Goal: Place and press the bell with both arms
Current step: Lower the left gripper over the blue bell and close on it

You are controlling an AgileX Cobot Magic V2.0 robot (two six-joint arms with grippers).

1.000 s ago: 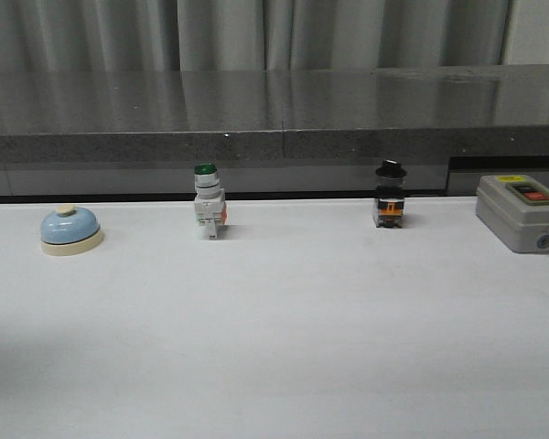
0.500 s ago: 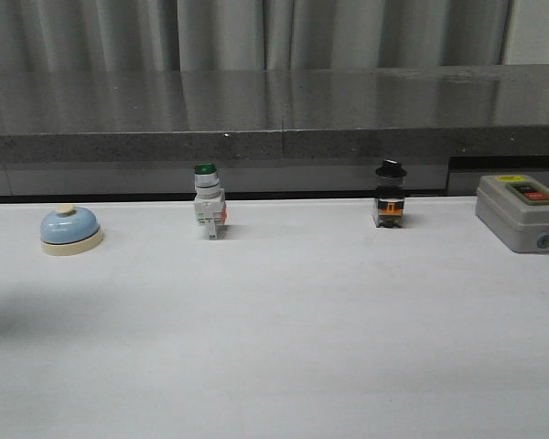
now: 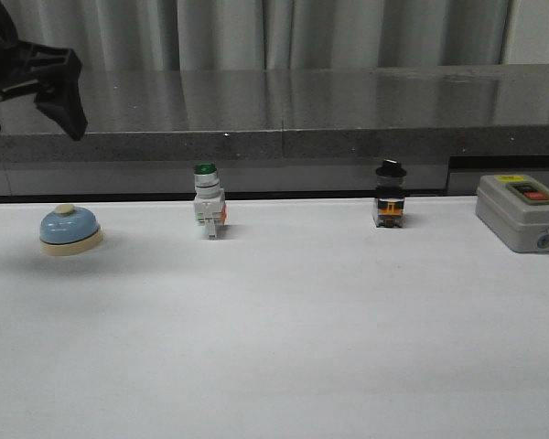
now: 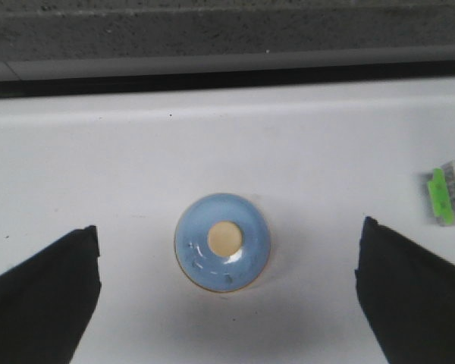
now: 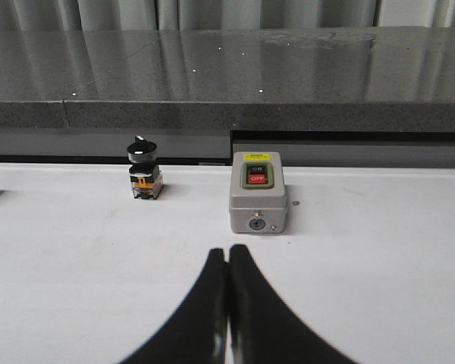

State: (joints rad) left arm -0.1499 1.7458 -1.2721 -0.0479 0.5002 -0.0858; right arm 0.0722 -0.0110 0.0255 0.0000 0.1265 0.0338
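White table (image 3: 284,347) spans the whole front view, backed by a dark grey ledge (image 3: 284,110) with curtains behind. Left gripper (image 3: 29,87) is at the upper left of the front view, raised well above the table, jaws spread wide; in the left wrist view its two fingers (image 4: 38,296) sit far apart on either side of the bell, not touching it. Right gripper (image 5: 227,303) shows only in its own wrist view, fingers pressed together, holding nothing. Grey box (image 3: 522,212) with red and black buttons rests at far right. Bell (image 3: 69,229) sits upright on the table at far left, below the left gripper. Green-capped switch (image 3: 208,203) stands left of centre; black-knobbed switch (image 3: 390,196) right of centre.
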